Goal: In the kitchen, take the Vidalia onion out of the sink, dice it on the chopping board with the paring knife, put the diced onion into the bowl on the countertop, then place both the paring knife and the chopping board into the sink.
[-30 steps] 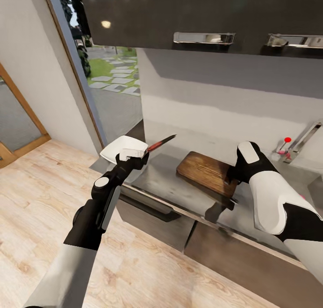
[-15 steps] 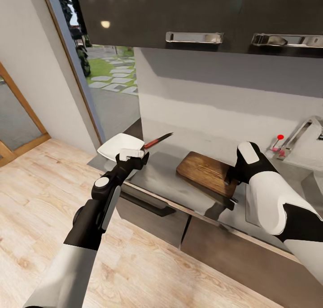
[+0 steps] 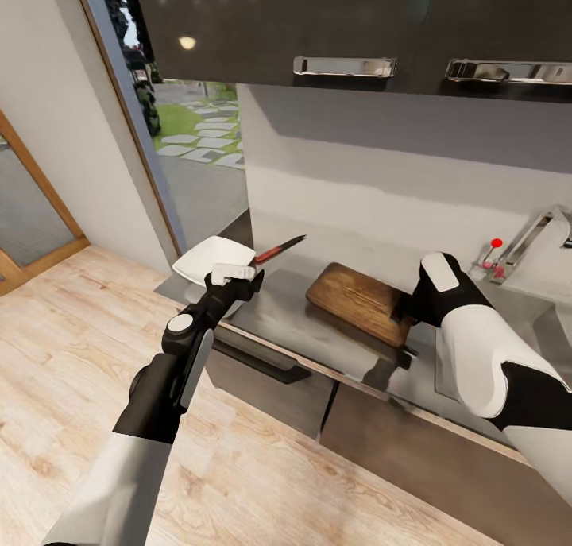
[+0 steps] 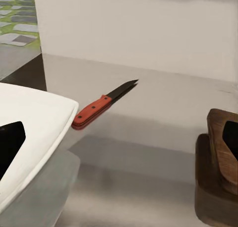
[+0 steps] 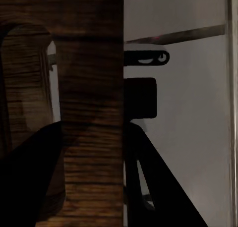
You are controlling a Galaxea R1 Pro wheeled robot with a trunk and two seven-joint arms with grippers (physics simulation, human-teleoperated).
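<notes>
The dark brown chopping board (image 3: 355, 300) is held up off the grey countertop (image 3: 278, 311) by its right end. My right gripper (image 3: 407, 314) is shut on that end; in the right wrist view the board (image 5: 89, 63) sits between the dark fingers (image 5: 29, 182), next to its oval slot. The paring knife (image 3: 278, 250) with a red handle lies flat to the right of the white bowl (image 3: 213, 260). My left gripper (image 3: 234, 277) hovers open at the bowl's near rim, and the left wrist view shows the knife (image 4: 101, 105) and the bowl (image 4: 34, 133). The faucet (image 3: 540, 230) marks the sink.
Dark upper cabinets with steel handles (image 3: 343, 67) hang above the counter. A dark drawer front (image 3: 266, 359) juts out a little under the counter edge. A glass door (image 3: 199, 141) and wooden floor (image 3: 71, 339) lie to the left. My right arm hides most of the sink basin.
The view shifted a second ago as the camera moved. Since half a second ago the right gripper has drawn the chopping board slightly left and up. The left arm, bowl and knife are unchanged.
</notes>
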